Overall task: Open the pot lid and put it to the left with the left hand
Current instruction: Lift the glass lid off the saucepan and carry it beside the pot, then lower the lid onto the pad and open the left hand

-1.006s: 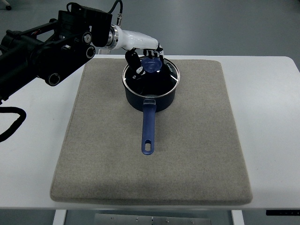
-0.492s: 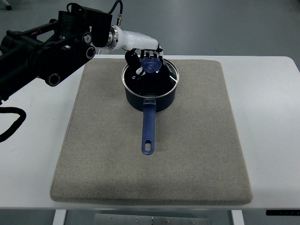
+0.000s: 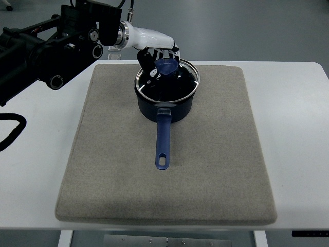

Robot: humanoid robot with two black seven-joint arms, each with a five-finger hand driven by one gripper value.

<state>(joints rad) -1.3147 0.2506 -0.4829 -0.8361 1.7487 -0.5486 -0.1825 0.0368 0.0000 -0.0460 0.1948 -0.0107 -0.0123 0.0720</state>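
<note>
A dark blue metal saucepan point(image 3: 165, 103) stands on the far half of a grey felt-like rectangular mat point(image 3: 164, 175), which covers most of a white bench point(image 3: 300, 128). The saucepan's long blue handle point(image 3: 163, 139) points toward the near edge and ends in a hanging slot. On the pan sits a round glass lid with a bright steel rim point(image 3: 175, 87); the lid looks tilted, its far right edge seeming a little raised above the pan's rim, though from this steep overhead angle it is hard to say whether it is lifted clear or only tipped. The lid's blue knob point(image 3: 167, 66) shows at its far side. The left hand point(image 3: 157, 57), white-shelled with black finger joints, reaches in from the far left on a bulky black arm point(image 3: 46, 51) and is closed around that knob, with its dark thumb on the left of the knob and the fingers point(image 3: 172, 53) curled over the far side. The hand's white wrist section joins the black arm through a silver collar just beyond the mat's far left corner. A black cable point(image 3: 13, 131) loops over the bench at the left edge, well apart from the mat. The left part of the mat, beside the saucepan, lies bare.
</note>
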